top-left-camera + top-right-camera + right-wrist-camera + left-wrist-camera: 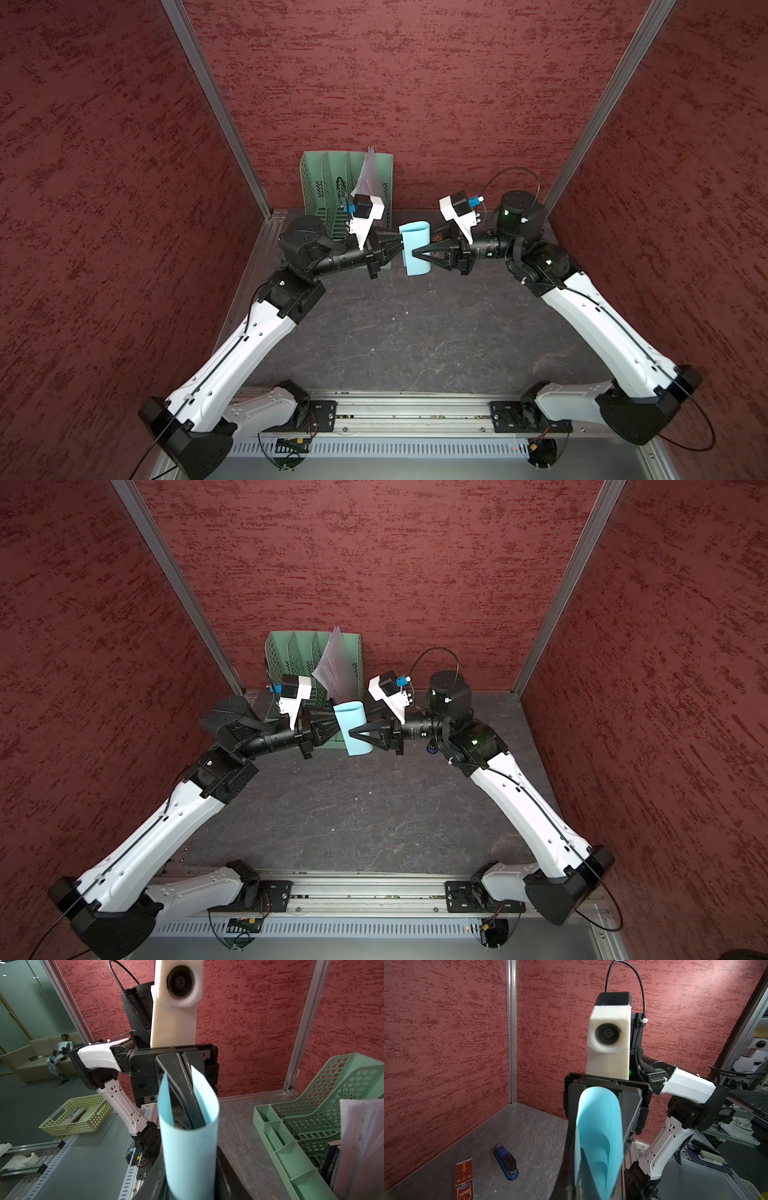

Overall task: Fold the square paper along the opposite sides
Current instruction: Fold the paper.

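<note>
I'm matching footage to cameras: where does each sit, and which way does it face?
Both top views: high at the front, looking down toward the back wall; both arms, left gripper and right gripper meeting at the square paper.
Left wrist: on the left arm, facing the right arm's camera; own fingers blurred.
Right wrist: on the right arm, facing the left arm's camera; own fingers flank the paper.
Shared: every view shows the paper; wrist views face each other.

Red packet (464, 1180), left wrist view: white Chinese characters, inverted, one reading 中; smaller print below too blurred to read.
</note>
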`<act>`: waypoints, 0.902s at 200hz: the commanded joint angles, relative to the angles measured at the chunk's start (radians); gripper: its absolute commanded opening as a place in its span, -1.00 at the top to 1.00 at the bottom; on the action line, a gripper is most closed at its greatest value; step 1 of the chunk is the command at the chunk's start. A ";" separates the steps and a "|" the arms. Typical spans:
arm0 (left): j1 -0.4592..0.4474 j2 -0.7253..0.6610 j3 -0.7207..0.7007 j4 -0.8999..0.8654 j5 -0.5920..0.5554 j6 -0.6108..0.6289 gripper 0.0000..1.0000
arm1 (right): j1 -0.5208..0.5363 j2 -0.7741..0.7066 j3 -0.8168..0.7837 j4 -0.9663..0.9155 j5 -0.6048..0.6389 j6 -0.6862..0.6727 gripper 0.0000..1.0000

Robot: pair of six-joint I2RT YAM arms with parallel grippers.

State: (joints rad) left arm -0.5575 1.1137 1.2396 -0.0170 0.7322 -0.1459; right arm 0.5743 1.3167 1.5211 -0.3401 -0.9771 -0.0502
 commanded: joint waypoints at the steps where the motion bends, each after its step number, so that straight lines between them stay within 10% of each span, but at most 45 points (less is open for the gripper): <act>1: -0.006 0.020 -0.010 -0.023 0.017 -0.013 1.00 | 0.011 -0.004 0.003 0.072 -0.016 0.006 0.30; 180: -0.012 0.020 -0.013 -0.022 0.021 -0.015 1.00 | 0.013 0.003 0.008 0.081 -0.011 0.010 0.42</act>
State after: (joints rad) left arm -0.5575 1.1240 1.2396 0.0010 0.7391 -0.1532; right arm 0.5743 1.3243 1.5211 -0.3328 -0.9745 -0.0406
